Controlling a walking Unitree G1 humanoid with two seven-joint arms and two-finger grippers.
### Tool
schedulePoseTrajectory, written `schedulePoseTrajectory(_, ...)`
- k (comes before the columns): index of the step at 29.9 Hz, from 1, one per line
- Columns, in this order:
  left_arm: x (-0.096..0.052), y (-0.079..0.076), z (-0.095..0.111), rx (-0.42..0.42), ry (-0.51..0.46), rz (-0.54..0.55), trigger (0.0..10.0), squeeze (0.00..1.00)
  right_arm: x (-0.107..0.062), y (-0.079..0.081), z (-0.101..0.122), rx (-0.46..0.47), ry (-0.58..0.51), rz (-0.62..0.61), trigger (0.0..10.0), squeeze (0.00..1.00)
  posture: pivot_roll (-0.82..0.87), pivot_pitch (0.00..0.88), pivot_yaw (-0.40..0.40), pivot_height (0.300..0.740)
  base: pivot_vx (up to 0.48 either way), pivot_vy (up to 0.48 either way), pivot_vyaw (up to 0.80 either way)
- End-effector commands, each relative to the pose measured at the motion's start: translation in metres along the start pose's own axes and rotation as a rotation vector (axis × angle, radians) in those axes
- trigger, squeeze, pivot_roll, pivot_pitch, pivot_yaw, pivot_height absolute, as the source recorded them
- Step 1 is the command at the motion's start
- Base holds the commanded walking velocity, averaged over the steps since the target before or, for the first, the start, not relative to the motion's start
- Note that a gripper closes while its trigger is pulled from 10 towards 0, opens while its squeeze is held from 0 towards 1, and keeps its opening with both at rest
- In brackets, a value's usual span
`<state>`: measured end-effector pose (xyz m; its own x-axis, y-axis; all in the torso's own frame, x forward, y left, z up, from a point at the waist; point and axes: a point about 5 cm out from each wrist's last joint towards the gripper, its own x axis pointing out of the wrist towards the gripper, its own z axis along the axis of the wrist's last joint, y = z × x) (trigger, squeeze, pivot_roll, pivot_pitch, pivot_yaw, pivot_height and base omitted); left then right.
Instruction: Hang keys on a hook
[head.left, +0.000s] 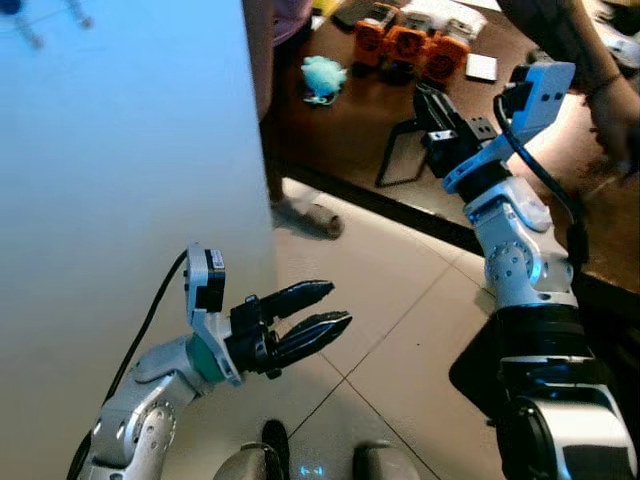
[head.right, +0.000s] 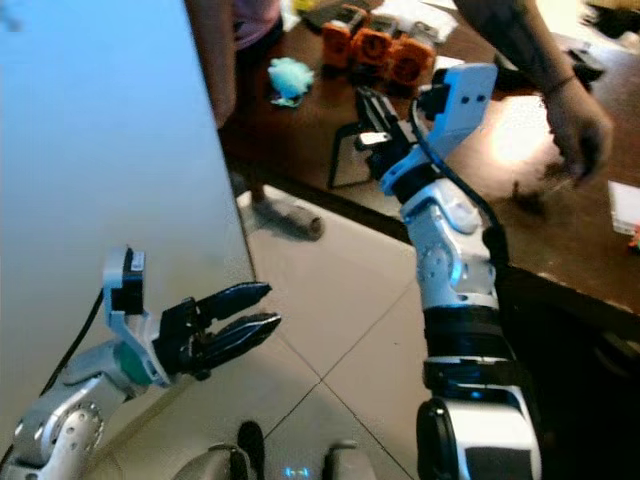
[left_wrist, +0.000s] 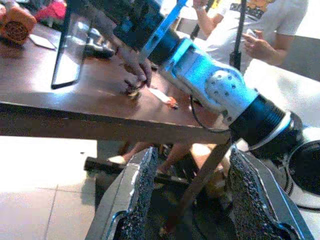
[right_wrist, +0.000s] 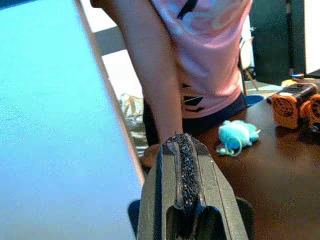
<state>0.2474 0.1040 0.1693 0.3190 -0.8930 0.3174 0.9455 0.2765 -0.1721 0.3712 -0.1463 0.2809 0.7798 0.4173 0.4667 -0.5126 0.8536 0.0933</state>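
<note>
A small dark bunch that may be the keys (head.right: 528, 195) lies on the brown table (head.left: 350, 130), right under a person's hand (head.right: 575, 130); the left wrist view has the same hand touching the bunch (left_wrist: 132, 91). Two blurred hooks (head.left: 20, 25) stick out near the top of a white panel (head.left: 120, 150). My left gripper (head.left: 338, 304) is open and empty, low beside the panel over the tiled floor. My right gripper (head.left: 422, 92) is raised over the table's near edge, its pads (right_wrist: 182, 150) pressed together with nothing between them.
On the table are orange devices (head.left: 405, 45), a teal plush toy (head.left: 323, 75) and a black-framed stand (head.left: 400, 155). A person in a pink shirt (right_wrist: 200, 50) stands between panel and table, one foot (head.left: 310, 213) on the floor. Another person stands beyond the table (left_wrist: 240, 25).
</note>
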Motion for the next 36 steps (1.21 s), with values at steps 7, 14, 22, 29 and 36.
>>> schedulePoseTrajectory(7,0.015,0.009,0.005,0.081,0.018,0.062,10.0,0.00,-0.002,0.007,0.004,-0.025,-0.036,0.047,0.0,0.00,-0.05,0.093,0.087,0.740,0.000,0.000,0.79)
schedulePoseTrajectory(14,0.021,0.011,0.009,0.084,-0.014,0.071,10.0,0.00,-0.001,0.017,0.001,0.000,-0.039,0.107,0.0,0.00,-0.04,0.084,0.088,0.740,0.000,0.000,0.79)
schedulePoseTrajectory(22,0.026,0.013,0.013,0.124,-0.023,0.094,10.0,0.00,0.001,0.025,-0.001,0.018,-0.038,0.161,0.0,0.00,-0.04,0.080,0.084,0.740,0.000,-0.282,0.79)
schedulePoseTrajectory(29,0.031,0.020,0.023,0.165,-0.086,0.178,10.0,0.00,0.001,0.028,-0.003,0.036,-0.037,0.178,0.0,0.00,-0.04,0.085,0.080,0.740,0.000,-0.331,0.79)
schedulePoseTrajectory(36,0.031,0.025,0.031,0.211,-0.119,0.218,10.0,0.00,0.000,0.026,-0.001,0.062,-0.061,0.165,0.0,0.00,-0.04,0.089,0.079,0.740,0.000,0.000,0.34)
